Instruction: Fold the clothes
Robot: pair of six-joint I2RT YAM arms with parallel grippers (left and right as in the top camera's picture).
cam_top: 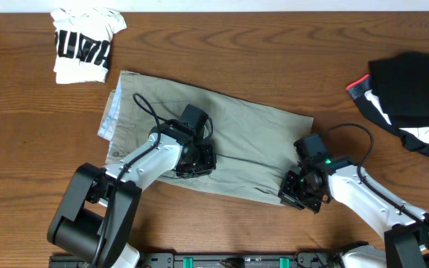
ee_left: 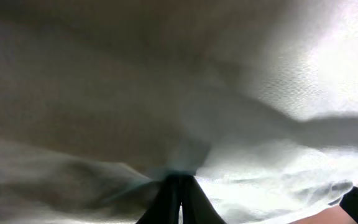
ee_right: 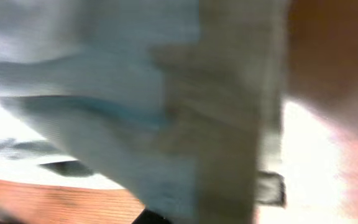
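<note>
Evidently the lengthwise fold had already been made. The shorts (cam_top: 229, 126) lay doubled, one leg over the other, across the middle of the table (cam_top: 274, 45), waistband end towards my left with the lighter lining showing at that edge, leg end running off to my right. I could see creases and a doubled-over panel in the overhead view.

The left fingers (ee_left: 169, 202) were pressed together, and the left wrist camera showed khaki cloth gathered right at their tips, so I judged they had a pinch of the near edge around the middle of the garment. The right fingers (cam_top: 302, 195) sat at the near right corner of the hem and were closed as well. The right wrist picture was badly blurred, but cloth filled most of it with table showing beneath, so I took it that they had the hem, though I would not swear to it.

A white printed tee (cam_top: 84, 46) sat bundled at the far left corner, and a black garment (cam_top: 412, 93) lay heaped at the right edge, both well apart from the shorts.

By my reckoning, what remained was smoothing the folded cloth, then halving the length.
</note>
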